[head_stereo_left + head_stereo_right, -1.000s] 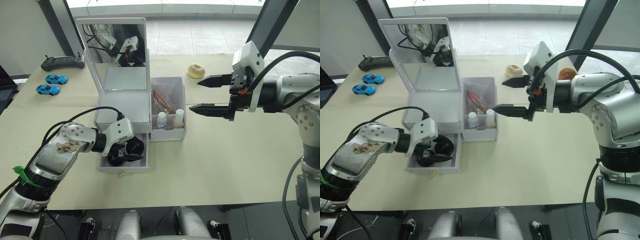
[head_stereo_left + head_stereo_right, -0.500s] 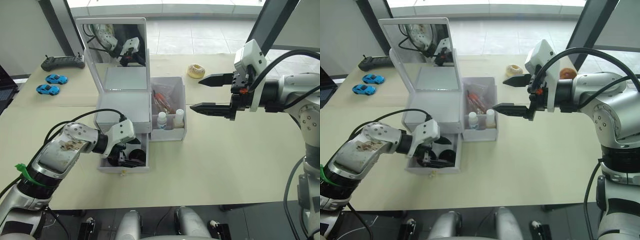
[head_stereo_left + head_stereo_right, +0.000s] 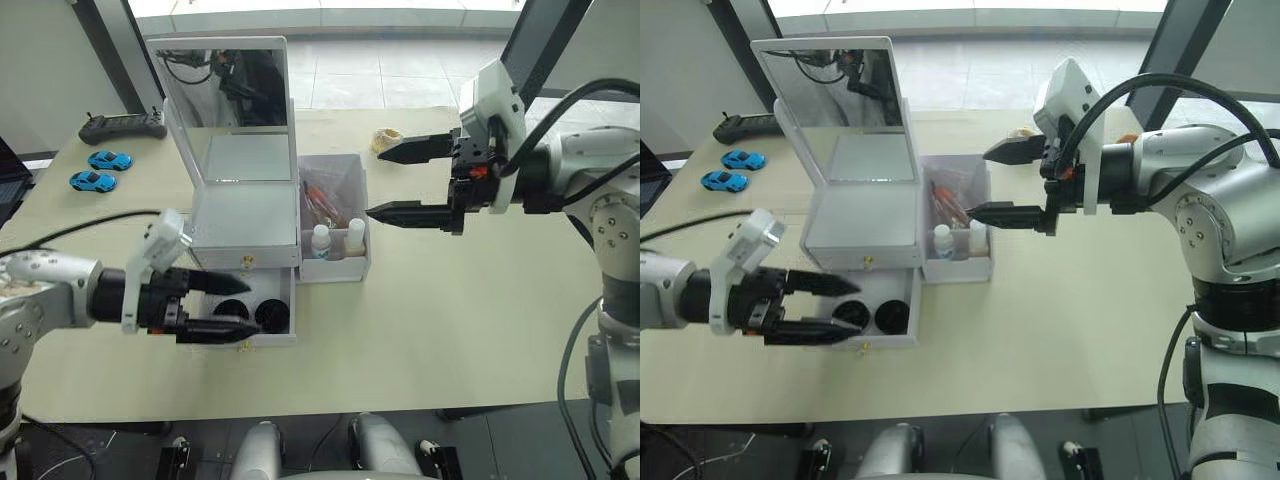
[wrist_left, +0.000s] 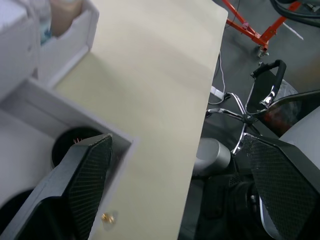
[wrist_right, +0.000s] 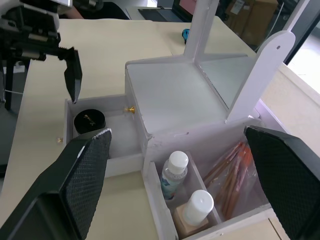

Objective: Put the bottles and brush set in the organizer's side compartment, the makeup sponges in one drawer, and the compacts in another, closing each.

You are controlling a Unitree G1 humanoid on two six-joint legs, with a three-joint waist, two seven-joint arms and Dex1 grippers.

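Note:
The white organizer (image 3: 245,212) stands mid-table with its mirror up. Its lower drawer (image 3: 283,335) is pulled out and holds two black-topped compacts (image 3: 268,316) side by side. My left gripper (image 3: 250,308) hovers open and empty at the drawer's front left, its fingertips over the nearer compact (image 4: 75,142). The side compartment (image 3: 361,262) holds both white-capped bottles (image 5: 175,167) and the brush set (image 5: 232,165). My right gripper (image 3: 373,183) is open and empty, in the air just right of that compartment. The upper drawer (image 5: 131,109) is shut. The makeup sponges are hidden.
A pale ring-shaped object (image 3: 385,138) lies behind the side compartment. Two blue toy cars (image 3: 108,158) and a black controller (image 3: 125,125) sit at the far left. The table's front edge (image 4: 200,135) runs close to the open drawer.
My left gripper has risen out of the lower drawer, leaving both compacts inside. My right gripper has shifted a little left, closer to the side compartment.

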